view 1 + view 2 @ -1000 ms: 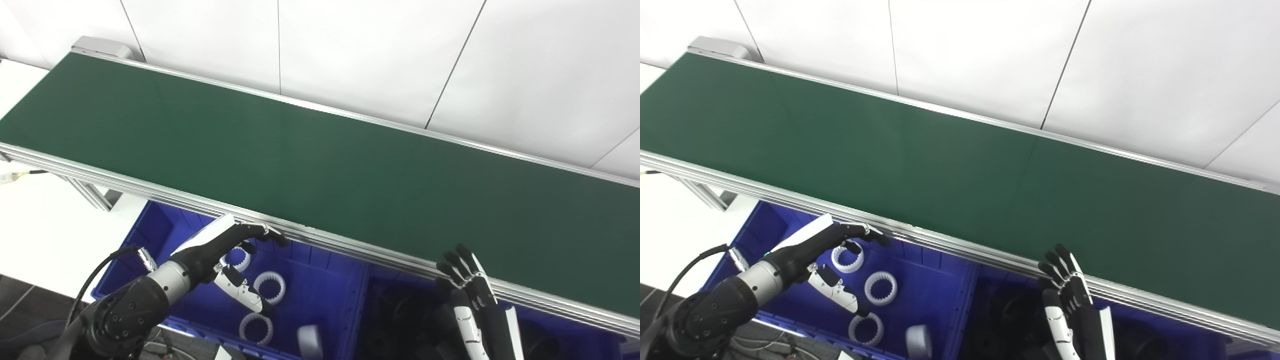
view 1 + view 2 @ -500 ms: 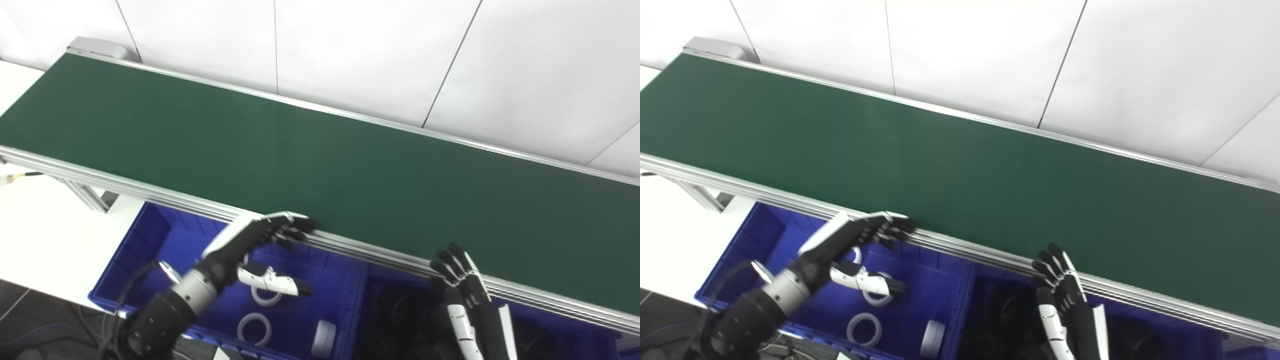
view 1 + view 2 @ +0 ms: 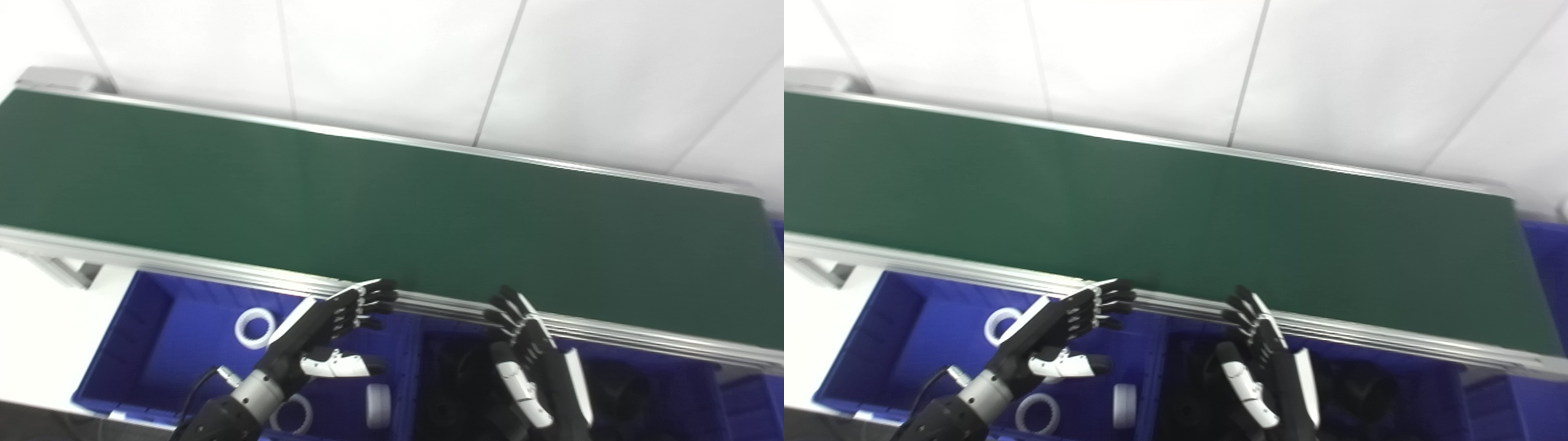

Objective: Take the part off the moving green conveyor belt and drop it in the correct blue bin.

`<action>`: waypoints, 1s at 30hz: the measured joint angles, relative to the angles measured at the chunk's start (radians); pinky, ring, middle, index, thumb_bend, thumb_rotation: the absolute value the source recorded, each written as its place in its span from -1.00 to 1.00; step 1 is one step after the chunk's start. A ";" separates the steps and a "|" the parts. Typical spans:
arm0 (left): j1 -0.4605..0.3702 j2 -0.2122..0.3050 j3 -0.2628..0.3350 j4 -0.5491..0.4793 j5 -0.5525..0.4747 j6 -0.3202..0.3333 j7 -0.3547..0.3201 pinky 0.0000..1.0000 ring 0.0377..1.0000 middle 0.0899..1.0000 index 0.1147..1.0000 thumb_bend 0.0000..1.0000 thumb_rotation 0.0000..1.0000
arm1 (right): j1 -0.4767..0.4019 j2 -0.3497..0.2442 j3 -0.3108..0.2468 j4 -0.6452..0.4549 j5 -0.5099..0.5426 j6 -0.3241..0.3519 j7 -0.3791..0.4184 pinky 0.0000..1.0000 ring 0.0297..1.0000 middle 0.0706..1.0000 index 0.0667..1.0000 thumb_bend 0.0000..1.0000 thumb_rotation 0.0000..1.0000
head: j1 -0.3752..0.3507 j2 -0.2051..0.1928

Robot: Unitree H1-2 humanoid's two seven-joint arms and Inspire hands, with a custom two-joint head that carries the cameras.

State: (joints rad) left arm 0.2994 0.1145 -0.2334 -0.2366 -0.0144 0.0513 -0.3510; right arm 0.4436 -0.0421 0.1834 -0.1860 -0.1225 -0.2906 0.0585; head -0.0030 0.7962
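Left hand (image 3: pixel 321 340): held open and empty, fingers spread and extended toward the near aluminium rail (image 3: pixel 184 266) of the conveyor, fingertips (image 3: pixel 384 293) level with the rail edge; whether they touch it cannot be told. The thumb is stretched out sideways below the fingers. The hand is positioned above the left blue bin (image 3: pixel 131 343).

Right hand (image 3: pixel 530 355): likewise open and empty, fingers pointing up toward the rail, the tips seen just past its upper edge against the green belt. It is held above the dark-filled bin (image 3: pixel 723 398) to the right of the first bin.

Left blue bin contents: white toothed rings are seen on the bin floor. One ring (image 3: pixel 254 327) lies flat near the far side of the bin, to the left of the left hand. A second ring (image 3: pixel 295 413) lies flat near the front wall, partly covered by the forearm. A third white part (image 3: pixel 378 405) stands on its edge near the divider between the bins.

Right bin contents: dark parts are visible, possibly black rings, but the frame is blurred and dim there, so shapes are not resolved.

Green conveyor belt (image 3: pixel 1176 214): runs across the whole view behind both hands. No part is seen on its surface.

A white counter (image 3: pixel 24 318) is visible at the left beside the bin.
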 measured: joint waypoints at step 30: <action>-0.007 -0.021 0.077 0.102 -0.141 -0.059 0.008 0.69 0.79 0.79 0.73 0.84 -0.45 | 0.018 0.037 0.032 0.011 -0.056 0.000 -0.033 0.43 0.59 0.66 0.76 0.11 0.48 | -0.083 -0.028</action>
State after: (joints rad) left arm 0.2927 0.0932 -0.1566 -0.1343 -0.1555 -0.0073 -0.3426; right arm 0.4617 -0.0054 0.2157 -0.1750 -0.1781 -0.2907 0.0252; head -0.0859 0.7685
